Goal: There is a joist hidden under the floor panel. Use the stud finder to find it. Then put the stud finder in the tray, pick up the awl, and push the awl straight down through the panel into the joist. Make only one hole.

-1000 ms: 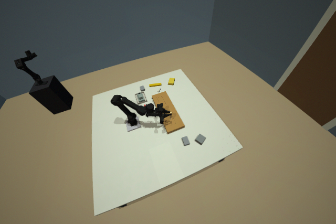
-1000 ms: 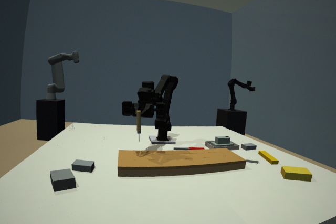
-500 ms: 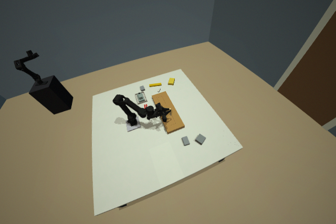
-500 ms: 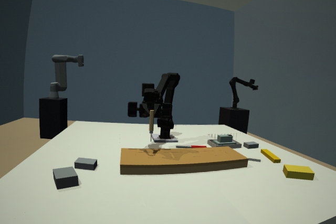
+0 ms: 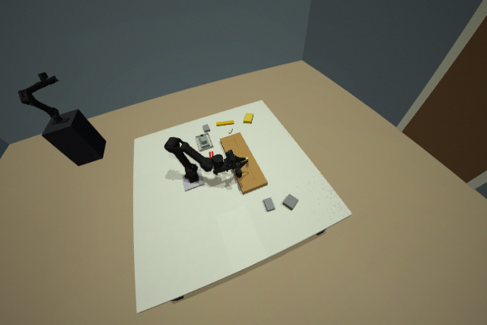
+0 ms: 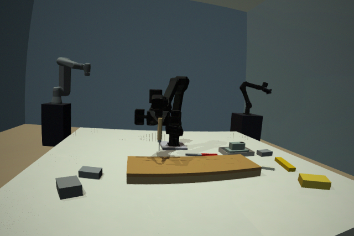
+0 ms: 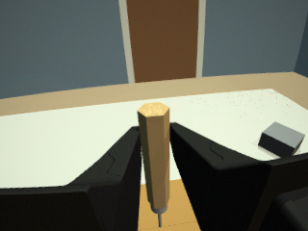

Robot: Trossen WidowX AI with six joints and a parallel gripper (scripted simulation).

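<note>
Above the floor panel (image 5: 257, 173) (image 6: 194, 167) (image 7: 178, 197), my claw (image 5: 244, 160) (image 6: 159, 121) (image 7: 154, 131) grips the awl (image 5: 247, 164) (image 6: 159, 130) (image 7: 156, 154) by its handle, spike down and near upright, presumably so one straight push can reach the joist, while the stud finder (image 5: 202, 140) (image 6: 237, 146) sits in the tray (image 5: 199, 148) (image 6: 249, 155).

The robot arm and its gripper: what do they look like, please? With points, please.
The robot arm (image 5: 195, 154) (image 6: 179, 96) is black, with chunky joints and long straight links. The gripper (image 5: 247, 160) (image 6: 159, 125) (image 7: 154, 131) is black too, with two tapering fingers, each showing a thin curved line. No cable is noticeable.
</note>
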